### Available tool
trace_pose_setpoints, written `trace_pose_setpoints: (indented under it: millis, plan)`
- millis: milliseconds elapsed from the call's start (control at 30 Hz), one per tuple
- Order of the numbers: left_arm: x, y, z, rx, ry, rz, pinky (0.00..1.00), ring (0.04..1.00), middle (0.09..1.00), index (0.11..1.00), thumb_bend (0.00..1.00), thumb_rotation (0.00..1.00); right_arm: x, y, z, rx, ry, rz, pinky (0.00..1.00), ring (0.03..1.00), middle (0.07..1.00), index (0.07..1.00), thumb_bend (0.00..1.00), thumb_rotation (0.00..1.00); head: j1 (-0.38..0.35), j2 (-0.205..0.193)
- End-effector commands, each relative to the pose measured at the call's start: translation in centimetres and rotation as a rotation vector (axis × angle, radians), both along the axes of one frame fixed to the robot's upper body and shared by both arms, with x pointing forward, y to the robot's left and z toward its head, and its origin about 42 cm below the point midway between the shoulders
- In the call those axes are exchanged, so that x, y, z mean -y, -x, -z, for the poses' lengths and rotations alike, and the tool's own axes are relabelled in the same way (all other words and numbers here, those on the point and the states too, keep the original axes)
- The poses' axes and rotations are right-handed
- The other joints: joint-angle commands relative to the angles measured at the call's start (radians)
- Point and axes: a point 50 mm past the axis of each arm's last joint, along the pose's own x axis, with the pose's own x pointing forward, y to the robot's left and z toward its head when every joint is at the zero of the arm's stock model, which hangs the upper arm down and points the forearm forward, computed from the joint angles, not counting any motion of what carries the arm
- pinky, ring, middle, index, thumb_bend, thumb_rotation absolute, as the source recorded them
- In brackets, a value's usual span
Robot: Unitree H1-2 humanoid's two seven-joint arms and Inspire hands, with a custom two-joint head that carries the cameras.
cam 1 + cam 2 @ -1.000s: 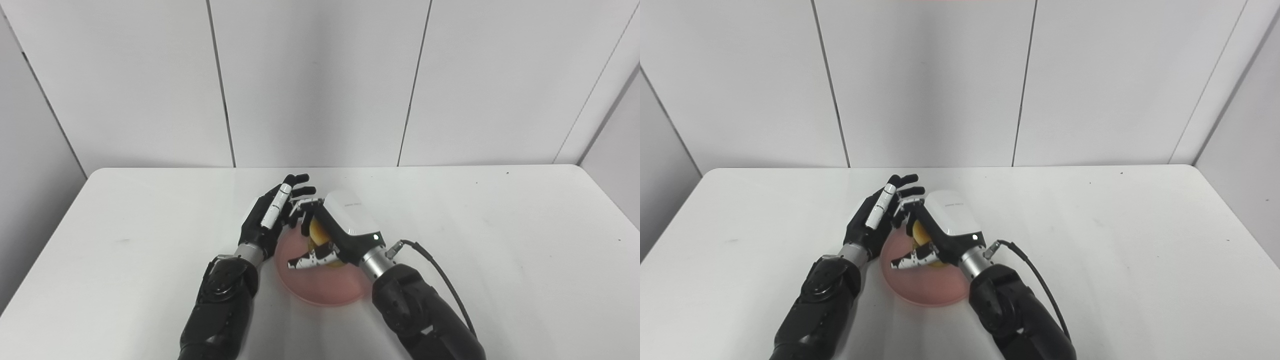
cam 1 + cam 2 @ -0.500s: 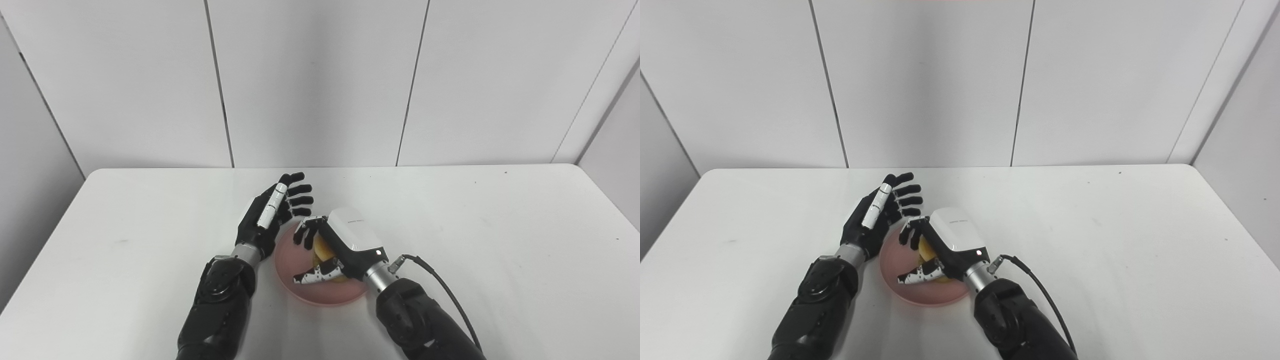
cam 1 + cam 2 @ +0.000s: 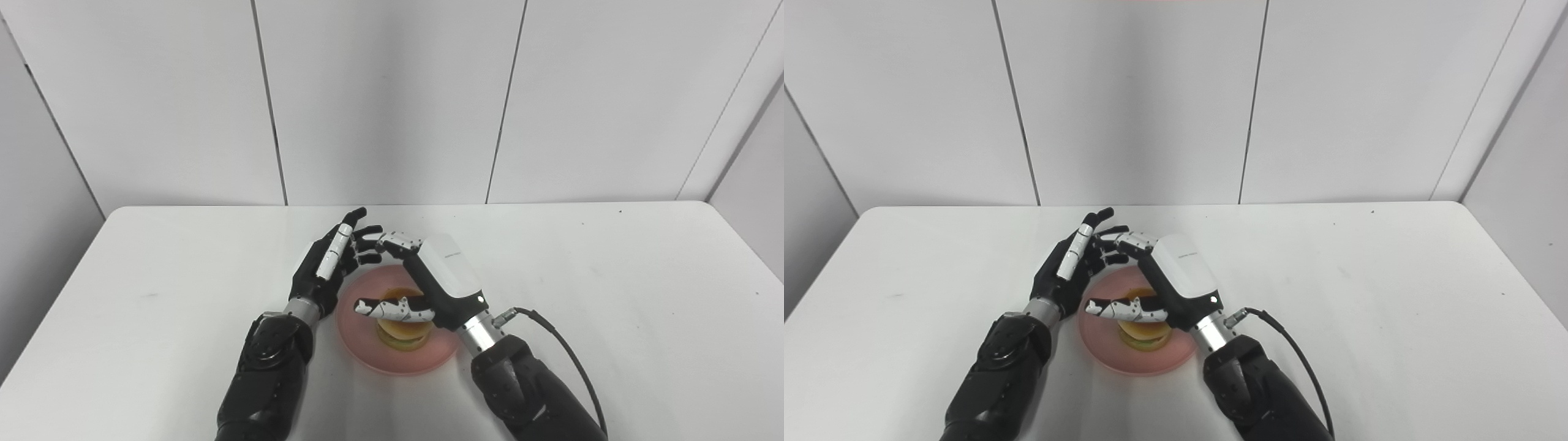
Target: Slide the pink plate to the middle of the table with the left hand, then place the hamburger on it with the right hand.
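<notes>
The pink plate [image 3: 373, 352] lies near the table's front middle. The hamburger [image 3: 401, 331] sits on it, tan bun with a greenish layer. My right hand [image 3: 438, 282] hovers just above the burger, open, its fingers spread and its thumb stretched over the bun without gripping it. My left hand [image 3: 327, 266] stands at the plate's left rim, open, palm turned toward the plate, fingers apart and pointing up and away. Its fingertips come close to those of the right hand.
The white table [image 3: 612, 294] runs wide to both sides and back to a white panelled wall. A black cable [image 3: 551, 327] loops from the right wrist over the table.
The right hand has let go of the hamburger, opened its fingers and lifted a little up and to the right. The burger now rests on the plate. The left hand barely moved.
</notes>
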Motion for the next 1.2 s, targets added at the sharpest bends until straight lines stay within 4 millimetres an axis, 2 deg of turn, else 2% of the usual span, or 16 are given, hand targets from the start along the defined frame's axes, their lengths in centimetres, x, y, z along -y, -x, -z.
trace_pose_setpoints:
  millis: [0, 100, 167, 267, 333, 400, 467, 567, 700, 767, 833, 967, 1100, 1167]
  plan:
    - [0.2, 0.0, 0.2, -0.021, 0.001, 0.002, 0.63, 0.688, 0.718, 0.794, 0.75, 0.76, -0.6, -0.1, -3.3, 0.129, -0.090, -0.043, 0.60, 0.685, 0.725, 0.686, 0.75, 1.00, 0.003, -0.001]
    - [0.0, 0.0, 0.2, -0.025, 0.025, -0.003, 0.62, 0.680, 0.706, 0.745, 0.78, 0.75, -0.5, 0.1, -4.2, 0.155, -0.130, -0.037, 0.60, 0.692, 0.732, 0.684, 0.76, 1.00, 0.003, 0.000]
    - [-0.1, 0.0, 0.0, -0.022, 0.048, -0.015, 0.61, 0.665, 0.692, 0.721, 0.75, 0.75, -0.2, 0.2, -4.8, 0.168, -0.168, -0.035, 0.62, 0.697, 0.733, 0.678, 0.76, 1.00, 0.003, 0.000]
    - [-0.4, 0.2, -0.4, 0.020, 0.037, -0.043, 0.65, 0.698, 0.714, 0.727, 0.74, 0.76, 0.4, 0.0, -5.2, 0.158, -0.238, -0.009, 0.63, 0.696, 0.731, 0.674, 0.74, 1.00, 0.003, 0.001]
    - [-0.6, 0.4, -0.7, 0.065, 0.010, -0.087, 0.73, 0.788, 0.819, 0.784, 0.72, 0.77, 1.1, -0.4, -5.1, 0.076, -0.347, 0.013, 0.68, 0.738, 0.753, 0.686, 0.71, 1.00, 0.005, 0.002]
    - [-0.8, 0.5, -0.8, 0.088, -0.003, -0.123, 0.82, 0.871, 0.903, 0.840, 0.73, 0.79, 1.5, -0.7, -4.7, -0.006, -0.449, 0.025, 0.67, 0.752, 0.762, 0.697, 0.72, 1.00, 0.005, 0.002]
    - [-1.1, 0.7, -1.1, 0.127, -0.049, -0.191, 0.86, 0.903, 0.945, 0.895, 0.76, 0.82, 2.0, -1.3, -4.0, -0.124, -0.576, 0.058, 0.66, 0.728, 0.769, 0.728, 0.73, 1.00, 0.005, 0.002]
    - [-1.6, 1.0, -1.3, 0.150, -0.084, -0.266, 0.91, 0.939, 0.971, 0.929, 0.76, 0.85, 2.7, -1.9, -2.8, -0.272, -0.734, 0.096, 0.67, 0.730, 0.781, 0.752, 0.74, 1.00, 0.008, 0.006]
    - [-1.9, 1.3, -1.2, 0.176, -0.110, -0.318, 0.99, 0.990, 0.998, 0.956, 0.73, 0.85, 3.4, -2.4, -1.6, -0.367, -0.855, 0.129, 0.70, 0.783, 0.828, 0.799, 0.67, 1.00, 0.008, 0.007]
    - [-2.0, 1.4, -1.2, 0.178, -0.135, -0.334, 1.00, 0.998, 1.000, 0.968, 0.72, 0.85, 3.8, -2.5, -0.8, -0.396, -0.898, 0.144, 0.72, 0.802, 0.847, 0.819, 0.65, 1.00, 0.006, 0.008]
    - [-2.1, 1.5, -1.1, 0.175, -0.160, -0.349, 1.00, 1.000, 1.000, 0.989, 0.72, 0.89, 4.2, -2.7, 0.0, -0.416, -0.926, 0.152, 0.79, 0.848, 0.884, 0.854, 0.67, 1.00, 0.006, 0.010]
    - [-2.1, 1.4, -1.0, 0.185, -0.206, -0.382, 1.00, 1.000, 1.000, 1.000, 0.69, 0.92, 4.6, -3.0, 1.5, -0.448, -0.965, 0.184, 0.84, 0.858, 0.888, 0.853, 0.70, 1.00, 0.006, 0.010]
    - [-2.2, 1.2, -1.1, 0.162, -0.232, -0.388, 1.00, 1.000, 1.000, 1.000, 0.70, 0.96, 4.6, -3.1, 2.2, -0.472, -0.962, 0.222, 0.90, 0.886, 0.906, 0.879, 0.73, 1.00, 0.003, 0.011]
    - [-2.4, 1.0, -1.2, 0.150, -0.207, -0.364, 1.00, 1.000, 1.000, 1.000, 0.70, 0.94, 4.6, -3.2, 2.6, -0.492, -0.967, 0.236, 0.94, 0.903, 0.907, 0.882, 0.72, 1.00, 0.003, 0.012]
